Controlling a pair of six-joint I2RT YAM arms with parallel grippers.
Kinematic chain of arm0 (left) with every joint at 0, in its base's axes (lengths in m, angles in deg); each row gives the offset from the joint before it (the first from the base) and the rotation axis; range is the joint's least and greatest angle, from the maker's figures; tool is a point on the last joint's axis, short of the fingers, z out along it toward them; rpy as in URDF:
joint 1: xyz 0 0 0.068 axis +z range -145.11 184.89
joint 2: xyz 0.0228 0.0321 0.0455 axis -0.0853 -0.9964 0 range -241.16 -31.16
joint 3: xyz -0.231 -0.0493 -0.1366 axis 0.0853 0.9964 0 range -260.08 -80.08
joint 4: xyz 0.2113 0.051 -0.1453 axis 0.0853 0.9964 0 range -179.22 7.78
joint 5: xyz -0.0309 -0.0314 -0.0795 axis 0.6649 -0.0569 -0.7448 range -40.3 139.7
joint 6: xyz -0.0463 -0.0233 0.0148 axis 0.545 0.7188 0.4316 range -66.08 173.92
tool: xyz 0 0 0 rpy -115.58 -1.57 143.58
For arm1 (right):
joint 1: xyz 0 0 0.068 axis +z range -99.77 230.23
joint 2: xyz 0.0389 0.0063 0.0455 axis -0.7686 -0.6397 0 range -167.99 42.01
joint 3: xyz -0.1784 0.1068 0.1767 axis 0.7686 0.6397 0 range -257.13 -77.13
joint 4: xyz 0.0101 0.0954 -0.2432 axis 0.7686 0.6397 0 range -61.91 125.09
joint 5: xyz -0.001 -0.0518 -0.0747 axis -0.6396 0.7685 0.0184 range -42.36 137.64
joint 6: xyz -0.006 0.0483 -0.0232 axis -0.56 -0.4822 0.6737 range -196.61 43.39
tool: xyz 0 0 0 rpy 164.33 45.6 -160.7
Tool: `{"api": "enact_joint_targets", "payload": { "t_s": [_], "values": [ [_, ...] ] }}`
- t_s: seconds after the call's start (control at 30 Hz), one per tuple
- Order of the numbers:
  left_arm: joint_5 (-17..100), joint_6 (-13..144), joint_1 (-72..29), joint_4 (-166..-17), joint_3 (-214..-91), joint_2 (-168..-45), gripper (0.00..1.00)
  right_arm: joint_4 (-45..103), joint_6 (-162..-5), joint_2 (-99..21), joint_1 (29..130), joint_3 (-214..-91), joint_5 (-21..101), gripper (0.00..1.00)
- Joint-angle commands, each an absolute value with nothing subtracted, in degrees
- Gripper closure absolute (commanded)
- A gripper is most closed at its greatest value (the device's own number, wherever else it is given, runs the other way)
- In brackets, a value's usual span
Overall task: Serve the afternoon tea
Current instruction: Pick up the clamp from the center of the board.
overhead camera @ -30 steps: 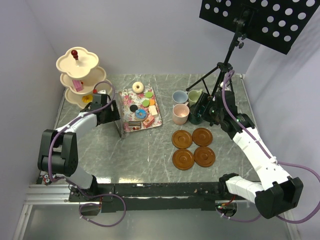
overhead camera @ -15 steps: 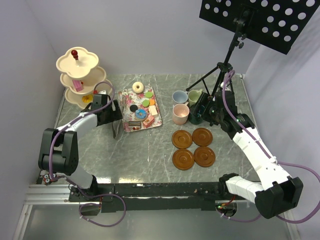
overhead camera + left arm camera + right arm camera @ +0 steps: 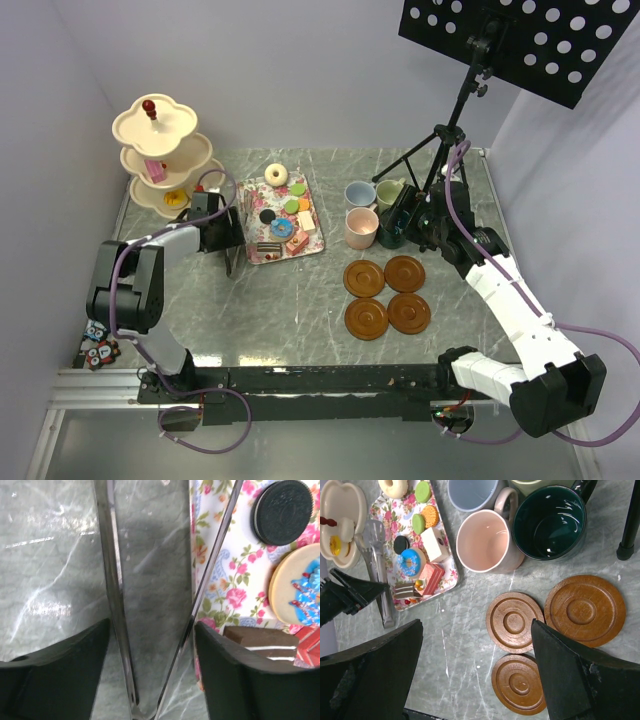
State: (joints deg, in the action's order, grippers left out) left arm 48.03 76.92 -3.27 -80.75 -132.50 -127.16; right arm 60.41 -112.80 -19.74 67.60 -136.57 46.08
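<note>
**Top view.** The table (image 3: 300,300), walled left, back and right. In the back left corner, close to the left wall, is the cream three-tier stand (image 3: 160,160), with a pink cake (image 3: 155,168) on its middle tier. Other cakes (image 3: 283,228) lie on the floral tray (image 3: 252,228), left of centre.

**Left wrist view.** The tongs (image 3: 112,580) lie along the tray's left edge, one arm overlapping its rim. The left gripper (image 3: 152,627) is closing on them, a finger on the outside of each arm.

**Right wrist view.** Four mugs (image 3: 482,542) stand bunched right of the tray, the pink one against the dark green mug (image 3: 549,522). A leg of the tripod (image 3: 440,150) stands just beside that mug. Nearer, four saucers (image 3: 366,318) sit two by two with narrow gaps. The right gripper (image 3: 475,630) hangs above the table by the mugs, fingers spread wide, holding nothing.

Bare tabletop runs along the near edge, in front of the tray and left of the saucers.
</note>
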Motion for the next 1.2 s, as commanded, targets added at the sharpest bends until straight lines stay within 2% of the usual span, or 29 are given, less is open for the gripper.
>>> {"api": "enact_joint_targets", "payload": {
  "t_s": [0.0, 0.2, 0.3, 0.63, 0.8, 1.17],
  "values": [
    [48.3, 75.5, -3.1, -82.6, -134.1, -128.7, 0.34, 59.6, -113.3, -19.8, 67.4, -137.0, 46.4, 0.05],
    [49.5, 73.8, -3.2, -82.3, -134.5, -127.8, 0.46, 59.0, -113.1, -20.8, 67.5, -137.7, 45.9, 0.05],
    [52.1, 72.7, -3.2, -80.7, -135.4, -125.8, 0.48, 58.9, -112.8, -21.6, 67.4, -138.3, 45.8, 0.05],
    [53.8, 71.6, -3.2, -73.7, -138.0, -118.9, 0.49, 58.2, -112.6, -24.0, 67.4, -139.8, 44.3, 0.06],
    [53.8, 70.7, -3.5, -72.2, -138.8, -117.2, 0.54, 57.8, -112.5, -25.0, 67.5, -140.4, 43.8, 0.06],
    [61.2, 67.4, -10.8, -63.5, -153.8, -120.8, 0.55, 57.8, -111.9, -26.1, 67.5, -141.6, 43.7, 0.06]
  ]
}}
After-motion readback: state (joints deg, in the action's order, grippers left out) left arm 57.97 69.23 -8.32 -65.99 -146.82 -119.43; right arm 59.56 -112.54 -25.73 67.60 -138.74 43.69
